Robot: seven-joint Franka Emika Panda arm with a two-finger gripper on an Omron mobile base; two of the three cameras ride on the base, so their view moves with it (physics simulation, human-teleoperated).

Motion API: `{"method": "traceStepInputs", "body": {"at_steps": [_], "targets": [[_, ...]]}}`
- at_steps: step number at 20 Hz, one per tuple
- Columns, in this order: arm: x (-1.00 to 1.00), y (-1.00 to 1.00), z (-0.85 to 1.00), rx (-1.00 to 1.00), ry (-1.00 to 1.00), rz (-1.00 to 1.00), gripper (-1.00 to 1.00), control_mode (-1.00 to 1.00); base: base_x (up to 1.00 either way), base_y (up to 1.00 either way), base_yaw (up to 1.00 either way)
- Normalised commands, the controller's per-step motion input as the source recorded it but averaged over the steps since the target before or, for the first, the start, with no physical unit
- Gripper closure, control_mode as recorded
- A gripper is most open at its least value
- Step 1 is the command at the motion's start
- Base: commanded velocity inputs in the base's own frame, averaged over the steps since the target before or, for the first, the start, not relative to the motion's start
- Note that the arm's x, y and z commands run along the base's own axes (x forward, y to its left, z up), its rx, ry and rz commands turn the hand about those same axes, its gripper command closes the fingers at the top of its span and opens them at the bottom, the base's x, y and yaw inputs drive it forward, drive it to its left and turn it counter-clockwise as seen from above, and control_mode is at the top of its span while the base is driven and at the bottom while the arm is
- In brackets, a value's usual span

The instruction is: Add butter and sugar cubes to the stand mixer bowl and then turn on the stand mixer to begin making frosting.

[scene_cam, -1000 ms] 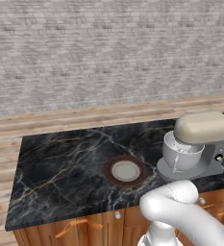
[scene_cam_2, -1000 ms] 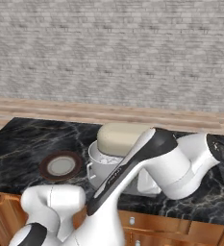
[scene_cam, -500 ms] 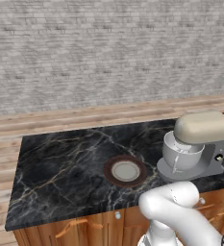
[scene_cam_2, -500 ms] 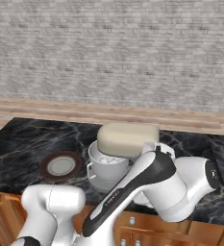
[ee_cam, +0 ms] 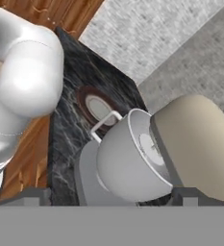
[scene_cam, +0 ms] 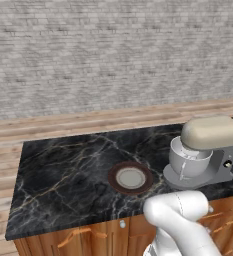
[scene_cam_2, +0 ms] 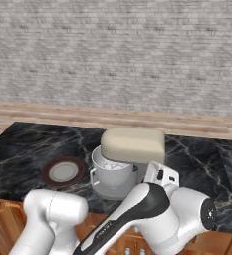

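Grey-white and glossy, the stand mixer bowl [scene_cam: 189, 161] sits on the flat grey base of the stand mixer [scene_cam_2: 130, 159], under its bulky cream head, near the front edge of the desk [scene_cam: 68, 175] toward its right end. It looks rigid and hard-walled, probably smooth enough to slip under a pinch on the wall. The one sound hold seems to be the thin looped side handle [ee_cam: 103, 126], which points toward the plate. For this task the bowl likely needs no lifting, only things dropped in from above. The gap between rim and head looks narrow, so a drop would have to come in from the open side.

Something pale lies inside the bowl in the right base view, but I cannot tell what it is. Neither butter nor sugar cubes can be made out on the desk.

The mixer itself looks heavy and stable. A small dark knob [scene_cam: 228, 163] shows on the side of its neck, and may be the switch.

Just beside the mixer, nearer the middle of the front edge, lies the brown-rimmed plate [scene_cam: 130, 177], bare.

The end effector's fingertips [ee_cam: 184, 195] point at the bowl from close by, with nothing between them. Whether they are fully spread I cannot tell.
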Motion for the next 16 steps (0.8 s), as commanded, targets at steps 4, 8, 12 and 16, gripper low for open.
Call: {"method": "traceStepInputs", "body": {"at_steps": [4,8,12,16], "targets": [[0.0,0.0,-0.29,0.0,-0.06,-0.12,-1.0,-1.0,0.0,0.0,0.0],[0.0,0.1,-0.17,0.0,-0.1,-0.12,-1.0,-1.0,0.0,0.0,0.0],[0.01,0.29,-0.01,-0.05,-0.09,-0.12,-1.0,-1.0,0.0,0.0,0.0],[0.0,0.24,-0.03,-0.08,-0.1,-0.1,-1.0,-1.0,0.0,0.0,0.0]]}}
